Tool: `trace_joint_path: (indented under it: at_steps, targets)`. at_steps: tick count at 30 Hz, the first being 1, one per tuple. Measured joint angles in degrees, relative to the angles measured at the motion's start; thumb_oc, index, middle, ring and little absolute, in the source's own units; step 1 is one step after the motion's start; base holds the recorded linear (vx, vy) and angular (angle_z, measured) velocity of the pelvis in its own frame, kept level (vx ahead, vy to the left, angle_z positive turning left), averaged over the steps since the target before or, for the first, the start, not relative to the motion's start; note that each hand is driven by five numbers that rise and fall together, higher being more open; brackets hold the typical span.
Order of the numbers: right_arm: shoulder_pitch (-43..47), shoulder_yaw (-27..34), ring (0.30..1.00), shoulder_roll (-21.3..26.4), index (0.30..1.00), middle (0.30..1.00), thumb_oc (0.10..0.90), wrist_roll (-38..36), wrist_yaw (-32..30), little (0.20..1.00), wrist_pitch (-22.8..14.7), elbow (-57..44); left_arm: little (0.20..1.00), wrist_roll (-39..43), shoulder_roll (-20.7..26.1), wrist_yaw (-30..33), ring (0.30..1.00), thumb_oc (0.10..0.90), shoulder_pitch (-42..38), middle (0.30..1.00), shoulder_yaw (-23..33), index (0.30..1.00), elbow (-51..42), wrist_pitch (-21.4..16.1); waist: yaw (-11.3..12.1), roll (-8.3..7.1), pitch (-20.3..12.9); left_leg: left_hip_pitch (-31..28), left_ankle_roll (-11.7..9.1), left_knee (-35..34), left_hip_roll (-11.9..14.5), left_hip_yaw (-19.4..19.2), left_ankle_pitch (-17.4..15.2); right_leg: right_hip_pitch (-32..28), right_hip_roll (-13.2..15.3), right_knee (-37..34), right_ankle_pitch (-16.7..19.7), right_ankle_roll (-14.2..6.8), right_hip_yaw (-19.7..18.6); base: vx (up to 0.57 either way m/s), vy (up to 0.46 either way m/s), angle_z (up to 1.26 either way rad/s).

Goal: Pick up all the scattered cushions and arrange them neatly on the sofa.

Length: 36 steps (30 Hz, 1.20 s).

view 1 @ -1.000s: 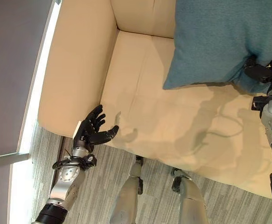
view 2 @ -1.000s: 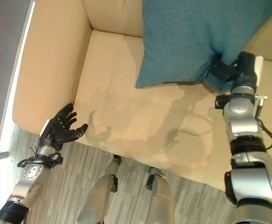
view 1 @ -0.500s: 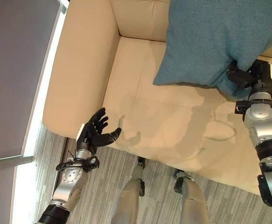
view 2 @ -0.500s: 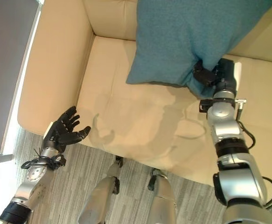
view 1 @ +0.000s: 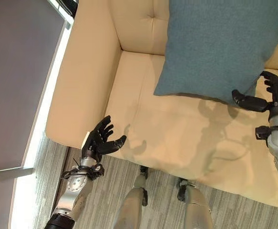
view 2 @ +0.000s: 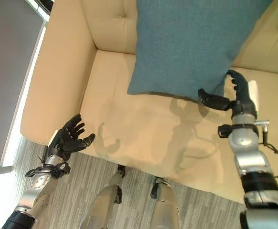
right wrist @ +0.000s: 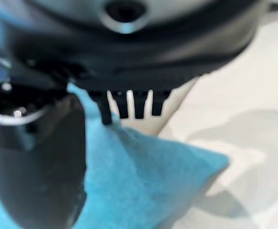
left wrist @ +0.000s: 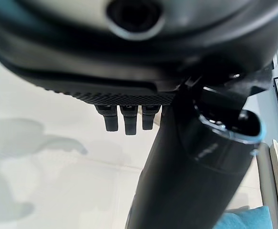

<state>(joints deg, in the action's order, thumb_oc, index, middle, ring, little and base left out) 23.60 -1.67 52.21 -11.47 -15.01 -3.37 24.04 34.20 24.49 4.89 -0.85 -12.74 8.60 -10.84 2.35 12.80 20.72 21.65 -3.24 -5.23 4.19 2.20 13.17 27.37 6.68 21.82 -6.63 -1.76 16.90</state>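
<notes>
A large teal cushion (view 1: 215,43) stands on the cream sofa's seat (view 1: 167,129) and leans on the tufted backrest (view 2: 115,24). My right hand (view 1: 274,98) is open just beside the cushion's lower right corner, thumb stretched toward it and fingers arched, gripping nothing. In the right wrist view that corner of the cushion (right wrist: 143,186) lies just past the straight fingers (right wrist: 129,102). My left hand (view 1: 99,140) hovers open, fingers spread, at the seat's front edge below the left armrest (view 1: 81,71).
Grey striped carpet (view 1: 105,200) runs in front of the sofa. A bright strip (view 1: 38,119) and a dark grey surface (view 1: 10,71) border the armrest's outer side. The seat's left half is bare.
My right hand has opened and let go of the cushion's corner, drawing slightly back. The cushion now stands against the backrest. The view itself has shifted a little.
</notes>
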Motion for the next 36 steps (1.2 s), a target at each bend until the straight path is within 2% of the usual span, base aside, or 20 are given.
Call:
trace_joint_path:
  at_steps: [4,5,6,8,9,10,12,14,17,21,22,24,27,30,31,32,33,34,35,36]
  targets:
    - [-0.05,0.21,0.900,0.00,0.900,0.900,0.800,0.00,-0.01,0.900,-0.67,-0.15,0.900,-0.01,-0.44,-0.65,0.900,0.800,0.43,0.900,-0.06,0.900,-0.05,0.19,-0.23,-0.10,-0.04,0.12,-0.18,-0.01,0.08,-0.10,-0.20,0.11,-0.03,0.00,0.27,0.42,0.03,0.06,0.063,0.00]
    - [-5.13,6.88,0.900,-3.33,0.900,0.900,0.800,1.74,1.43,0.900,0.30,-4.88,0.900,-0.39,-0.94,-0.90,0.900,0.800,0.00,0.900,0.38,0.900,-0.33,1.26,0.09,-1.00,0.84,-1.21,-0.92,0.96,0.63,-1.99,0.04,-1.43,0.54,-0.41,0.58,1.33,-0.29,0.13,0.164,0.04]
    - [-12.11,14.86,0.900,-13.50,0.900,0.900,0.800,4.67,2.11,0.900,-1.56,-11.62,0.900,-1.22,-3.10,-2.04,0.900,0.800,2.56,0.900,3.15,0.900,0.24,2.57,-0.88,-1.76,2.04,-5.76,-0.19,0.18,0.70,-3.30,-0.13,-6.53,-0.41,-1.98,0.53,1.35,0.19,0.03,0.076,0.13]
    - [-18.44,12.32,0.900,-15.00,0.900,0.900,0.800,6.36,3.64,0.900,-2.14,-12.57,0.900,-2.22,-2.75,-2.11,0.900,0.800,6.12,0.900,4.07,0.900,2.06,3.07,-2.74,-4.13,0.22,-8.97,0.24,0.18,0.16,-3.38,-0.49,-10.40,-0.04,-3.29,-0.18,0.27,-0.26,0.02,0.049,0.04]
    - [-23.52,10.87,0.900,-16.54,0.900,0.900,0.800,9.03,5.06,0.900,-1.60,-12.17,0.900,-3.22,-2.80,-2.75,0.900,0.800,10.02,0.900,5.50,0.900,4.38,3.83,-3.51,-6.45,-3.67,-10.83,0.66,0.18,0.05,-4.11,-1.80,-12.87,-0.43,-5.60,-0.57,-0.28,-1.09,0.00,0.040,-0.23]
    - [-25.33,11.02,0.900,-17.40,0.900,0.900,0.800,9.42,5.03,0.900,-1.64,-11.69,0.900,-3.78,-2.80,-2.83,0.900,0.800,11.40,0.900,5.66,0.900,5.76,3.87,-4.31,-7.28,-5.59,-11.17,0.42,0.18,0.23,-4.72,-2.68,-13.08,-0.47,-6.25,-0.56,-0.31,-1.52,-0.01,0.081,-0.24]
    - [-27.78,12.25,0.900,-22.02,0.900,0.900,0.800,10.38,4.78,0.900,-1.35,-8.39,0.900,-5.83,-3.09,-2.97,0.900,0.800,12.32,0.900,6.14,0.900,11.59,5.33,-6.34,-9.55,-8.09,-13.05,0.23,0.18,0.20,-4.92,-3.20,-16.05,-1.05,-8.66,-0.02,-0.86,-1.62,-0.02,0.056,-0.13]
    - [-28.70,10.08,0.900,-24.73,0.900,0.900,0.800,11.27,5.27,0.900,-0.84,-2.48,0.900,-8.91,-3.69,-3.01,0.900,0.800,12.59,0.900,6.44,0.900,17.25,6.55,-6.28,-11.33,-10.01,-15.73,0.03,0.18,0.70,-7.21,-4.52,-18.74,-2.10,-12.08,1.48,-1.19,-4.08,-0.03,0.034,-0.51]
    - [-29.62,8.86,0.900,-27.16,0.900,0.900,0.800,11.49,5.76,0.900,-1.70,4.45,0.900,-11.68,-5.72,-3.19,0.900,0.800,12.26,0.900,7.19,0.900,23.04,6.92,-6.76,-11.48,-11.45,-17.50,0.08,0.17,0.98,-8.70,-5.30,-20.99,-2.60,-15.90,3.24,-2.01,-5.78,-0.04,0.014,-0.42]
    - [-31.67,3.92,0.900,-29.10,0.900,0.900,0.800,11.48,6.84,0.900,0.33,15.63,0.900,-15.23,-8.93,-3.00,0.900,0.800,12.14,0.900,7.16,0.900,32.62,7.92,-6.62,-9.77,-14.52,-19.30,0.14,0.16,1.34,-10.75,-6.57,-23.73,-3.23,-20.32,6.01,-2.66,-7.81,-0.06,-0.024,-0.29]
    - [-31.88,2.54,0.900,-29.58,0.900,0.900,0.800,11.50,7.20,0.900,-0.33,19.82,0.900,-16.57,-9.52,-2.96,0.900,0.800,11.91,0.900,7.25,0.900,36.11,7.45,-6.65,-9.33,-15.06,-19.57,0.15,0.16,1.40,-11.18,-6.57,-24.11,-3.36,-21.67,6.86,-2.55,-8.09,-0.06,-0.076,-0.27]
    - [-30.66,0.31,0.900,-31.18,0.900,0.900,0.800,11.51,7.36,0.900,0.05,28.65,0.900,-18.95,-10.19,-2.61,0.900,0.800,10.32,0.900,7.23,0.900,44.19,7.49,-6.63,-9.31,-16.09,-20.54,0.07,0.15,1.64,-11.38,-6.72,-25.76,-3.79,-23.25,7.77,-2.64,-8.68,-0.05,-0.067,-0.12]
    - [-32.23,-1.49,0.900,-33.34,0.900,0.900,0.800,11.49,7.43,0.900,0.59,34.25,0.900,-21.46,-10.66,-1.66,0.900,0.800,11.28,0.900,7.18,0.900,49.01,7.58,-6.49,-9.13,-17.19,-20.69,-0.46,0.12,2.23,-11.52,-7.53,-25.80,-4.53,-23.78,8.10,-2.22,-9.31,-0.09,-0.066,-0.10]
    - [-33.72,-1.95,0.900,-33.38,0.900,0.900,0.800,11.40,7.38,0.900,0.75,34.43,0.900,-22.54,-10.85,-1.35,0.900,0.800,12.18,0.900,7.16,0.900,49.60,7.65,-6.31,-9.13,-17.11,-20.50,-0.70,0.25,2.79,-11.47,-7.26,-25.65,-4.88,-23.79,8.29,-1.87,-9.28,-0.24,-0.069,-0.01]
    - [-33.33,-2.18,0.900,-33.41,0.900,0.900,0.800,11.15,7.28,0.900,0.48,34.84,0.900,-22.52,-10.73,-0.70,0.900,0.800,11.87,0.900,7.16,0.900,49.51,7.38,-6.11,-9.59,-16.56,-18.27,-1.30,3.53,3.28,-10.97,-6.65,-24.29,-5.23,-22.00,7.94,-1.42,-9.11,-0.50,-0.057,0.02]
    - [-30.15,-2.76,0.900,-33.50,0.900,0.900,0.800,11.13,7.30,0.900,0.26,36.97,0.900,-22.52,-10.43,0.64,0.900,0.800,9.31,0.900,7.22,0.900,49.34,7.02,-5.64,-10.85,-14.28,-15.57,-4.05,6.42,2.96,-10.39,-4.84,-21.19,-4.32,-18.54,7.16,-0.03,-9.28,-0.42,-0.034,0.04]
    - [-28.70,-2.79,0.900,-33.61,0.900,0.900,0.800,11.14,7.17,0.900,0.41,36.97,0.900,-22.53,-10.33,0.82,0.900,0.800,8.34,0.900,7.26,0.900,49.41,7.01,-5.30,-11.86,-13.69,-14.89,-7.45,5.88,2.33,-9.23,-2.50,-20.03,-3.51,-18.27,7.72,1.15,-9.31,-0.27,0.008,-0.09]
    - [-27.93,-2.90,0.900,-33.77,0.900,0.900,0.800,11.15,7.13,0.900,0.41,37.00,0.900,-22.51,-10.34,0.85,0.900,0.800,6.90,0.900,7.30,0.900,49.96,7.01,-5.33,-13.98,-12.79,-14.48,-11.05,6.19,0.78,-7.00,-0.70,-19.27,-1.64,-18.91,9.24,2.88,-9.48,-0.11,0.026,-0.17]
    - [-25.87,-2.83,0.900,-33.66,0.900,0.900,0.800,11.24,6.96,0.900,0.25,36.62,0.900,-22.46,-10.80,0.63,0.900,0.800,5.06,0.900,7.31,0.900,50.54,7.11,-4.97,-16.40,-11.28,-13.86,-6.10,14.59,-1.20,-6.06,-7.14,-20.43,0.84,-21.14,11.39,2.84,-9.32,-0.11,0.026,-0.20]
    - [-25.56,-2.83,0.900,-33.34,0.900,0.900,0.800,11.30,6.87,0.900,0.27,36.25,0.900,-22.46,-10.86,0.39,0.900,0.800,4.57,0.900,7.70,0.900,51.31,7.05,-5.17,-16.54,-11.20,-14.26,-4.82,19.91,-1.44,-5.63,-10.97,-21.55,1.06,-22.64,12.65,2.97,-9.31,-0.20,0.110,-0.15]
